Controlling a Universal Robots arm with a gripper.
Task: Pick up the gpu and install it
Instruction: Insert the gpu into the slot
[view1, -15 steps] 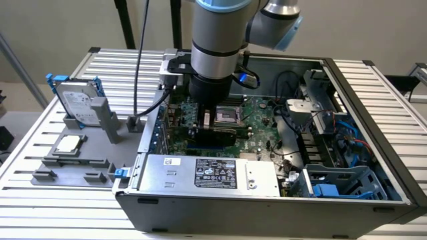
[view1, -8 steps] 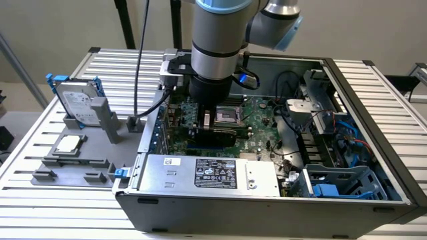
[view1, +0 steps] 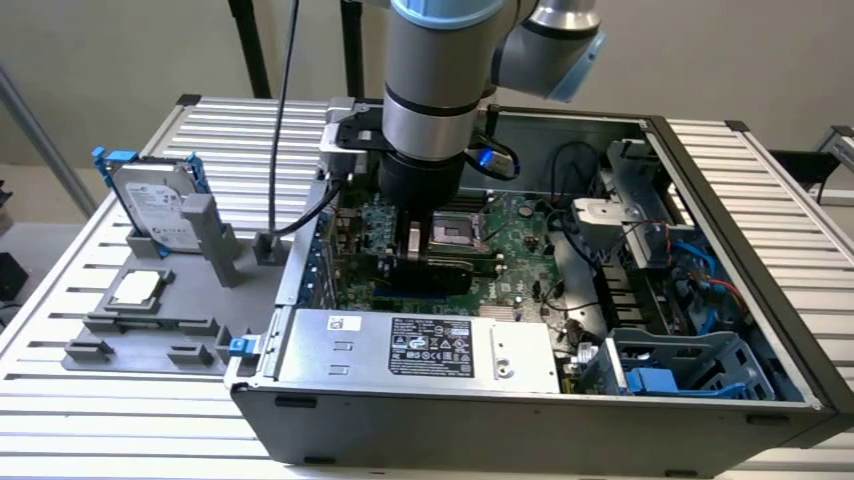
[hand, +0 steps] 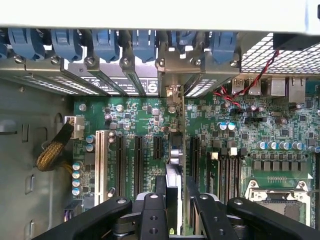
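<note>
Jaws: the black two-fingered gripper (hand: 175, 200) is closed on the gpu, pinching its top edge.
Gpu: the thin dark flat expansion card (hand: 174, 165) stands on edge, held over the green motherboard (hand: 130, 115) among the black expansion slots, its silver bracket end towards the case's rear wall.
Case: open grey metal computer tower (view1: 534, 400) lying on the slatted counter (view1: 80, 400).
Exterior view's left: silver hard drive with blue rails (view1: 150, 200) upright in a grey holder.
</note>
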